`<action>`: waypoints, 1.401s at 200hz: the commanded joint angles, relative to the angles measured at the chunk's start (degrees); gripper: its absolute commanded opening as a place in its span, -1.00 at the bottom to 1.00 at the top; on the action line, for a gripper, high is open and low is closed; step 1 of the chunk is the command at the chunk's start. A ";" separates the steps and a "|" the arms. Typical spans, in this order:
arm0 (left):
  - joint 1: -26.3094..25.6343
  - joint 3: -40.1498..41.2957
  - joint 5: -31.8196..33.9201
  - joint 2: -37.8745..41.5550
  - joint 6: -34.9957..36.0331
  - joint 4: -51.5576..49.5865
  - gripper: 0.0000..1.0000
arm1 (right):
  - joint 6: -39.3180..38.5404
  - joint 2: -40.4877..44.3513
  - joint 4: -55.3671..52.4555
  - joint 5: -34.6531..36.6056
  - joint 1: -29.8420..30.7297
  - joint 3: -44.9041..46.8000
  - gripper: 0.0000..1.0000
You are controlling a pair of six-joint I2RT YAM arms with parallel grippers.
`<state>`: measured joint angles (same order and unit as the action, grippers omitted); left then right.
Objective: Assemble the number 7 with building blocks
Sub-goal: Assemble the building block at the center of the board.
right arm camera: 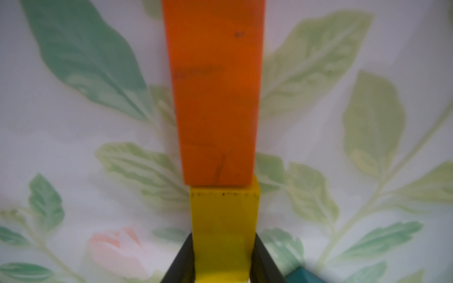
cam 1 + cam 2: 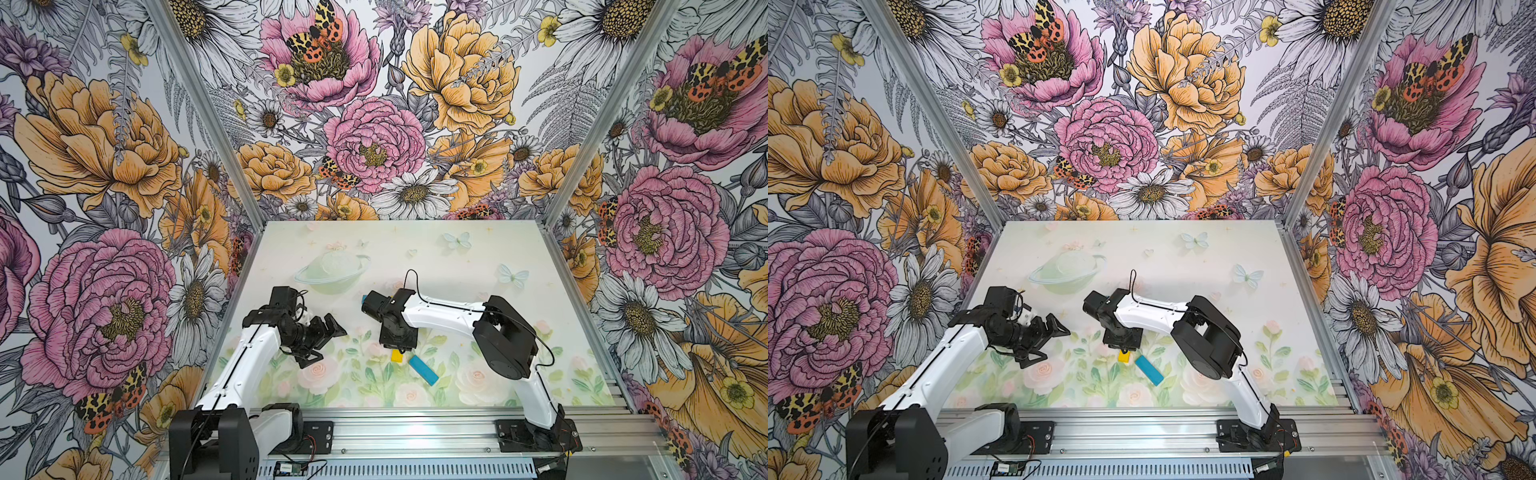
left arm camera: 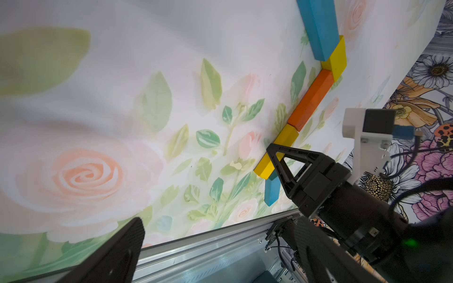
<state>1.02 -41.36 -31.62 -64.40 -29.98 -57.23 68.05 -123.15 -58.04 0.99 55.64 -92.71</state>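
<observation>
In the left wrist view the building blocks lie flat on the mat as the number 7. A blue block (image 3: 316, 27) and a short yellow block (image 3: 335, 56) form the top bar. An orange block (image 3: 311, 100) and a yellow block (image 3: 277, 152) form the stem; a second blue block (image 3: 272, 191) lies askew beside it. My right gripper (image 1: 223, 239) is part open around the yellow block (image 1: 224, 220), which butts against the orange block (image 1: 215, 93). In both top views my right wrist hides most of the figure; the yellow block (image 2: 397, 356) and blue block (image 2: 423, 370) show. My left gripper (image 2: 328, 344) hangs open and empty to their left.
An aluminium rail (image 2: 415, 428) runs along the front edge of the printed mat (image 2: 478, 249) and carries both arm bases. Floral walls close in the left, back and right sides. The right arm (image 2: 503, 332) arches over the mat's right half.
</observation>
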 commanded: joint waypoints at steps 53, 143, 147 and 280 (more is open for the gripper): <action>0.66 -0.99 -1.34 0.42 0.80 -0.12 0.98 | -1.28 -4.48 1.70 1.29 -1.06 0.58 -0.30; 0.66 -0.91 -1.43 0.86 0.71 -0.09 0.98 | -2.27 -5.34 1.62 0.91 -1.44 -0.91 -0.30; 0.65 -0.91 -1.47 0.86 0.62 -0.07 0.98 | -2.32 -5.38 1.62 0.85 -1.42 -0.90 -0.30; 0.71 -0.09 -1.61 2.04 0.06 -0.07 0.98 | -2.25 -5.12 1.62 0.70 -1.58 -0.64 0.18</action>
<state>1.02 -41.36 -31.77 -63.48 -30.00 -57.23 65.95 -123.96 -59.77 0.36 55.07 -94.04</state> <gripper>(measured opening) 0.990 0.452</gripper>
